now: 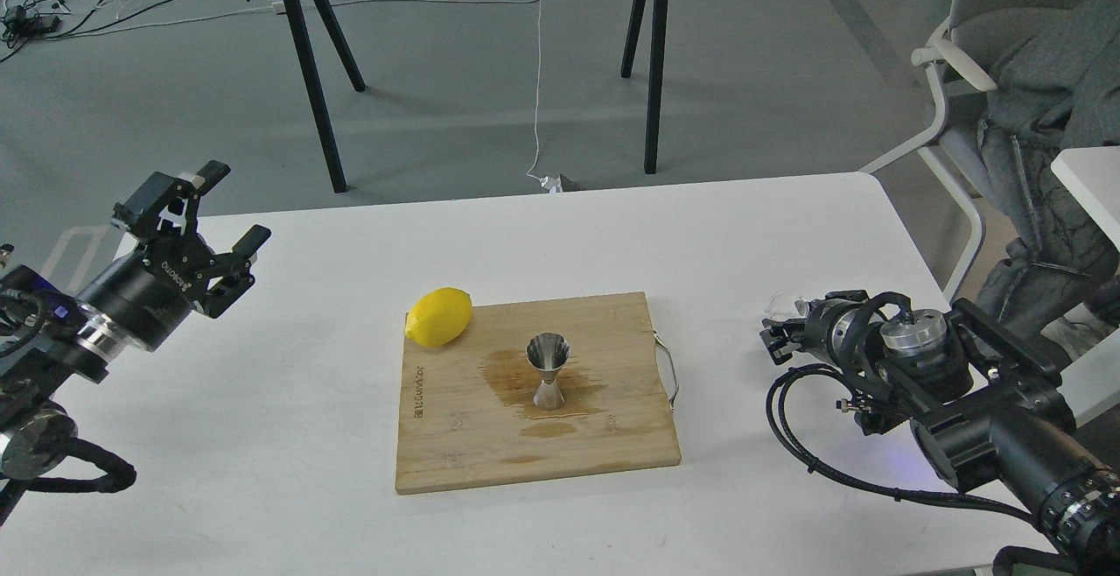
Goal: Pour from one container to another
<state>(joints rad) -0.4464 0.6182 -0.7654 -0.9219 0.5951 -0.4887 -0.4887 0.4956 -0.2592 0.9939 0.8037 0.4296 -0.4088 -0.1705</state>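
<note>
Step looks like start or end of pour, hard to judge; right hand point(774, 337) at counter's point(752, 235) 3 o'clock, dark and end-on, grip can't be told; clear cup point(785, 304) just at its tip, contents unreadable; jigger point(549, 371) upright mid board point(455, 445), well apart toward 9 o'clock from cup, wet brown stain around base, fill not visible; lemon point(438, 316) at board's 11 o'clock; left hand point(214, 230) spread wide, holding nothing; next needs cup carried over jigger mouth.

A lemon point(438, 317) rests at the far left corner of a stained board point(455, 436) on the white table point(289, 401).
</note>
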